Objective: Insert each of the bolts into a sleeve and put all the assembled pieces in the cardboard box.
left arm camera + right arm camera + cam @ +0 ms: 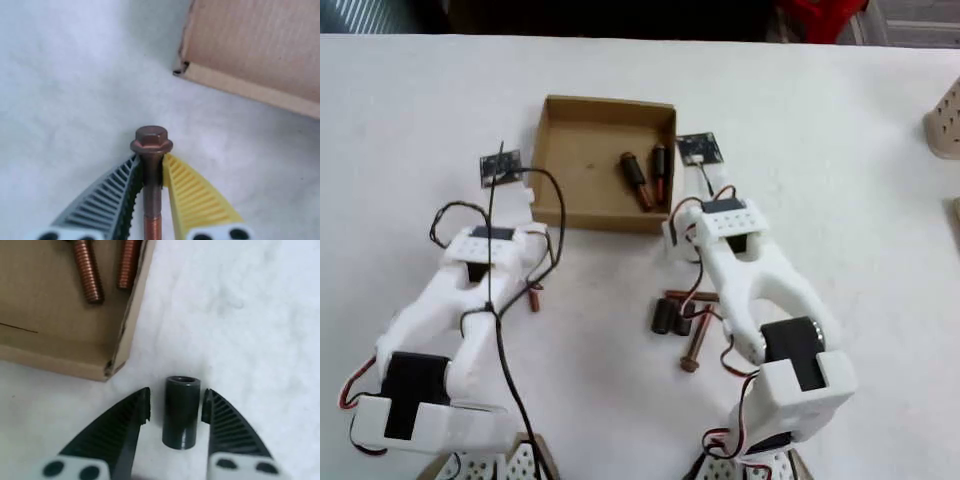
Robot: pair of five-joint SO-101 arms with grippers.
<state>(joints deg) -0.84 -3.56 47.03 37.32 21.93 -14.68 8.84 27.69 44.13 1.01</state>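
My left gripper (151,160) is shut on a copper bolt (151,142), which pokes head-first past the grey and yellow fingers. It hovers over the white table short of a corner of the cardboard box (250,50). In the high view this bolt (533,297) sits under the left arm's tip. My right gripper (175,397) is open, and a black sleeve (181,412) lies on the table between its black fingers without touching them, beside the box's corner (117,362). Two assembled pieces (638,180) (660,172) lie inside the box (582,150).
Between the arms lie two loose black sleeves (663,316) (683,322) and two loose bolts (692,350) (690,296). Small dark boards (501,166) (700,149) flank the box. A beige object (945,120) stands at the right edge. Cables trail from both arms.
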